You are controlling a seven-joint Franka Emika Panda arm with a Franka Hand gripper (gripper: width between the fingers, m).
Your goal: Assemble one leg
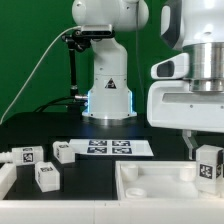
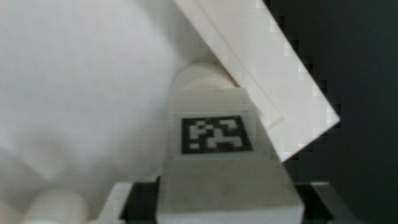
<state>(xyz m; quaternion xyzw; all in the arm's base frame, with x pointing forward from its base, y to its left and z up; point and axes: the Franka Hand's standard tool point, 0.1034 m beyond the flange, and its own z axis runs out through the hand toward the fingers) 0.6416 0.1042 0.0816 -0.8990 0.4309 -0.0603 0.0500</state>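
My gripper [image 1: 205,150] is shut on a white leg [image 1: 209,168] that carries a black-and-white tag, and holds it upright over the right end of the white tabletop piece [image 1: 150,185]. In the wrist view the leg [image 2: 217,135] fills the gap between my dark fingers [image 2: 150,200], its tag facing the camera. Its far end points at the tabletop [image 2: 89,90], close to that part's raised rim [image 2: 267,70]. I cannot tell whether the leg touches the tabletop.
Three more white tagged legs lie at the exterior view's left [image 1: 22,156] [image 1: 47,175] [image 1: 64,152]. The marker board [image 1: 112,147] lies flat in front of the robot base [image 1: 108,95]. A black stand [image 1: 72,60] is behind.
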